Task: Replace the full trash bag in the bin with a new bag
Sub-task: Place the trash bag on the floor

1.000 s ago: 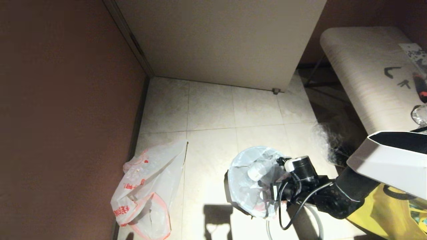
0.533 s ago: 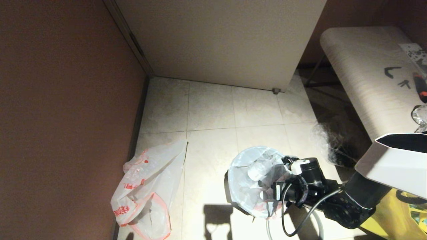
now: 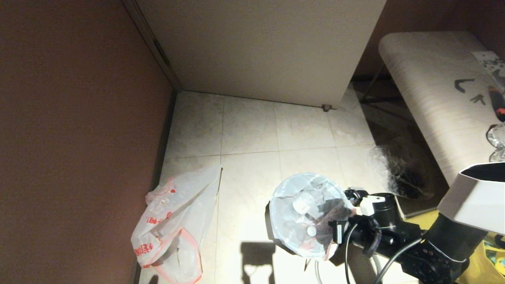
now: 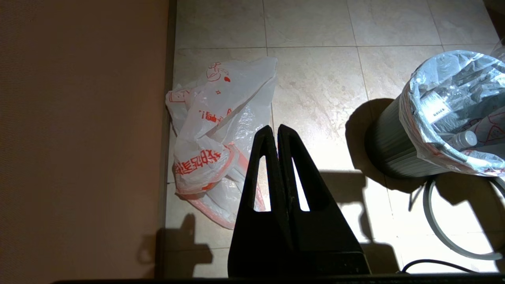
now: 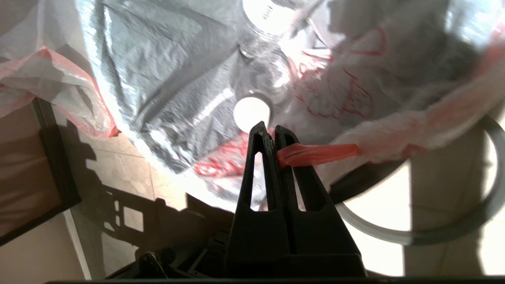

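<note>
right end effector [image 5: 272, 132]: clamped on red-orange edge of the full trash bag [image 3: 305, 215] | bag sits in the bin [image 4: 388, 150], ahead of end effector | left end effector [image 4: 276, 132]: closed, empty, nearer the new bag [image 3: 173, 225] on floor

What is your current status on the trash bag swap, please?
Right gripper shut on full trash bag edging, bag in bin. Left gripper shut, idle above new bag. Nothing obstructing.

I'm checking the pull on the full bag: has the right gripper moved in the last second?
Yes. The right gripper has shifted toward the robot's right, away from the floor-tile seam.
</note>
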